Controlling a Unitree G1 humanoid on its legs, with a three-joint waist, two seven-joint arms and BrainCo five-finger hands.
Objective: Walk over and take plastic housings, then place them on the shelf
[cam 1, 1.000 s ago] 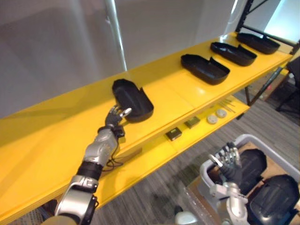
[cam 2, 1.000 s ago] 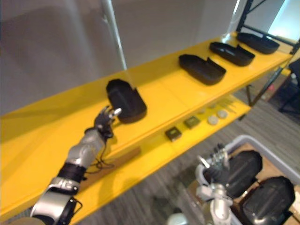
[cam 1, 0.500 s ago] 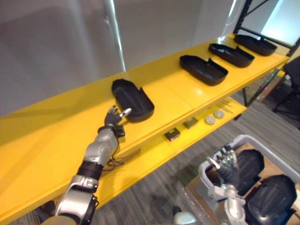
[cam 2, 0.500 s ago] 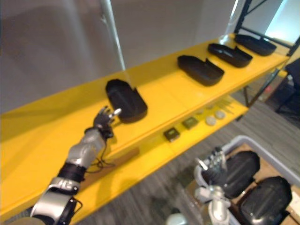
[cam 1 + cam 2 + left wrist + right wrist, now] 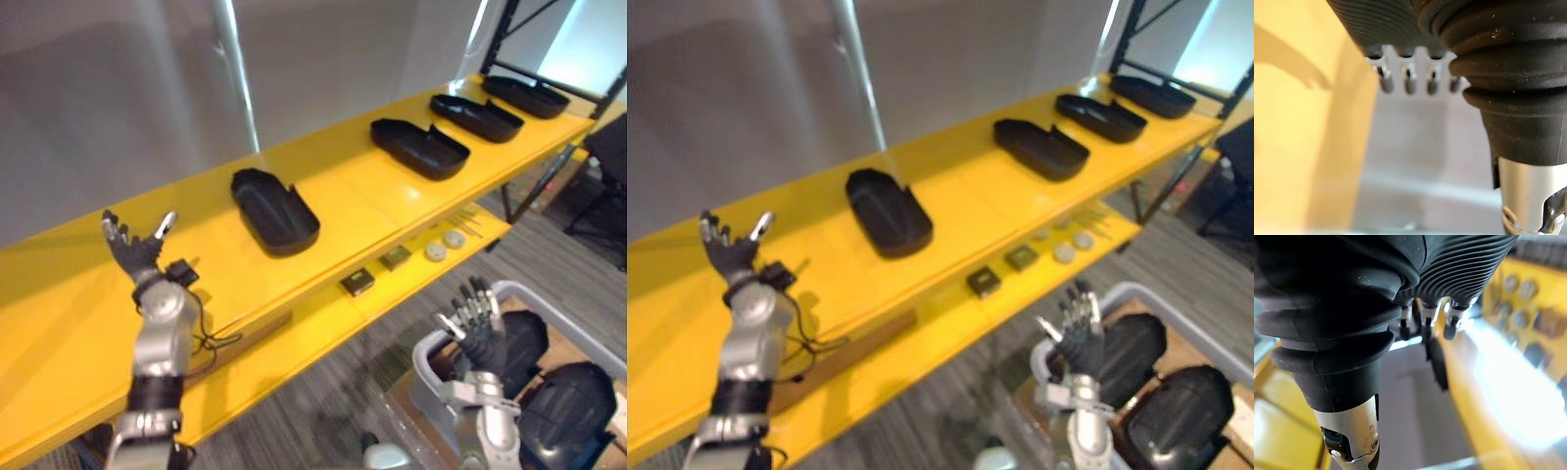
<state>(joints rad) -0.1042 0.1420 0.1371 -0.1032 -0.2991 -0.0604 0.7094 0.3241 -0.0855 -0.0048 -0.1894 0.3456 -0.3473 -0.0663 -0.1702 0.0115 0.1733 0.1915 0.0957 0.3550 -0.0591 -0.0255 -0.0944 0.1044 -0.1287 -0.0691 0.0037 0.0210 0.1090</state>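
The shelf [image 5: 372,196] is painted bright yellow. The plastic housings [image 5: 275,210] are coloured black. The bin [image 5: 419,377] is grey, and the floor [image 5: 323,390] is striped grey.

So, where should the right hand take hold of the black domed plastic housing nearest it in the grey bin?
Probably its long sides, from above: the black domed plastic housing lies dome-up in the grey bin, whose walls block a sideways approach. The open right hand hovers near it.
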